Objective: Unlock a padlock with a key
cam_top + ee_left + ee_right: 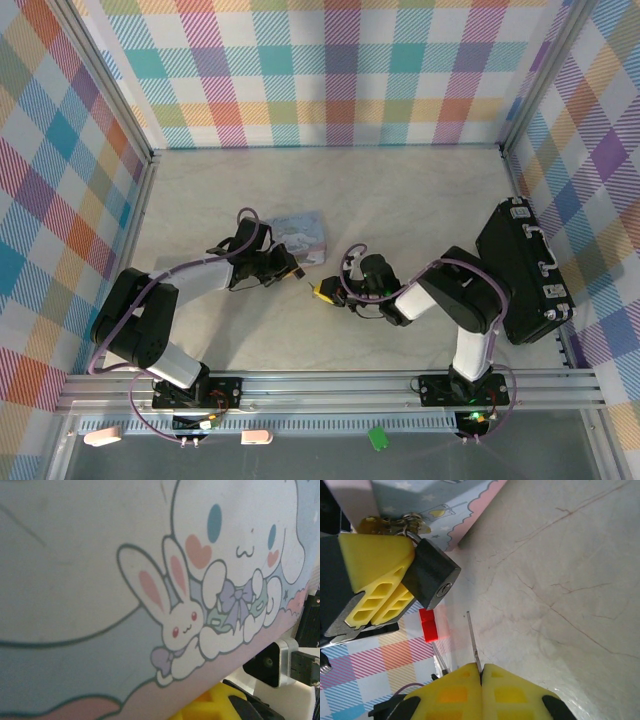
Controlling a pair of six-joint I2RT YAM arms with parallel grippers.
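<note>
The right gripper [481,669] pinches the thin, stiff, slippery key [471,635] near its head, the blade just short of the keyhole. The left gripper [288,268] seems clamped on the small, hard padlock [431,574], gripping its body beside the cartoon tin [455,500].

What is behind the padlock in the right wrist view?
The pale-blue cartoon tin sits just behind the padlock. A yellow finger covers one side of the padlock, and the shackle is partly hidden, so whether it hooks onto the tin cannot be seen.
</note>
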